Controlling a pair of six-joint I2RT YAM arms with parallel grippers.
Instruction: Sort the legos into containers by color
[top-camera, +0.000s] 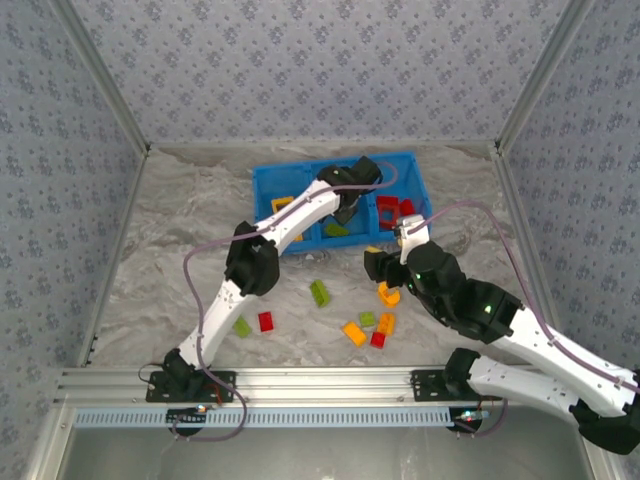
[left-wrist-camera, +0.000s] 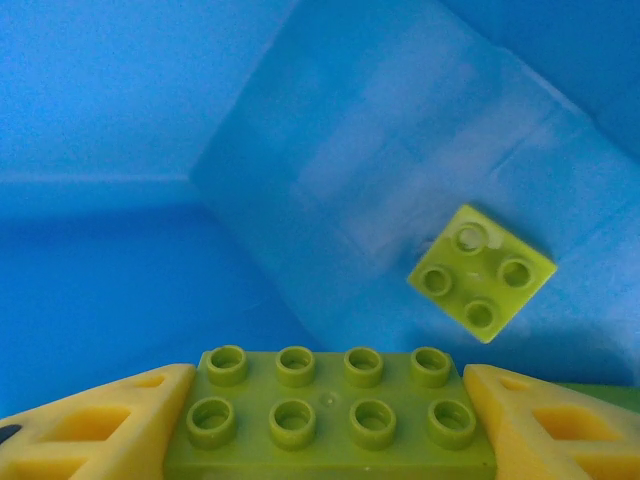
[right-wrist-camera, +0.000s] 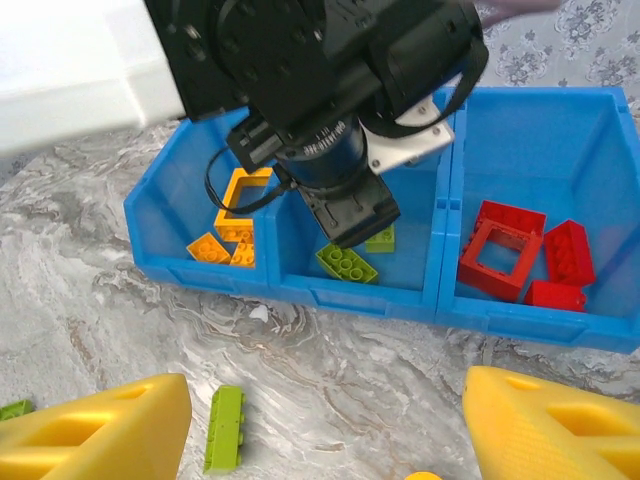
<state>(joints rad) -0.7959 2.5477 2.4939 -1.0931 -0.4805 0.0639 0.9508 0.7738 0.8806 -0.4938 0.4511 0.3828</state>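
Note:
The blue bin (top-camera: 268, 182) has three compartments. My left gripper (top-camera: 346, 212) reaches into the middle one and stands open. A lime 2x4 brick (left-wrist-camera: 330, 410) is above the bin floor between its yellow fingers (left-wrist-camera: 95, 430), seen too in the right wrist view as the lime brick (right-wrist-camera: 346, 262). A lime 2x2 brick (left-wrist-camera: 480, 272) lies on the bin floor. Orange bricks (right-wrist-camera: 232, 215) fill the left compartment, red bricks (right-wrist-camera: 520, 255) the right. My right gripper (right-wrist-camera: 325, 430) hangs open over the table in front of the bin, nothing between its fingers.
Loose bricks lie on the marble table: lime (top-camera: 320, 292), lime (top-camera: 241, 326), red (top-camera: 265, 321), orange (top-camera: 353, 333), and a small cluster (top-camera: 378, 325) near my right arm. An orange piece (top-camera: 388, 293) sits under the right gripper (top-camera: 376, 264). A lime brick (right-wrist-camera: 224, 428) is near its left finger.

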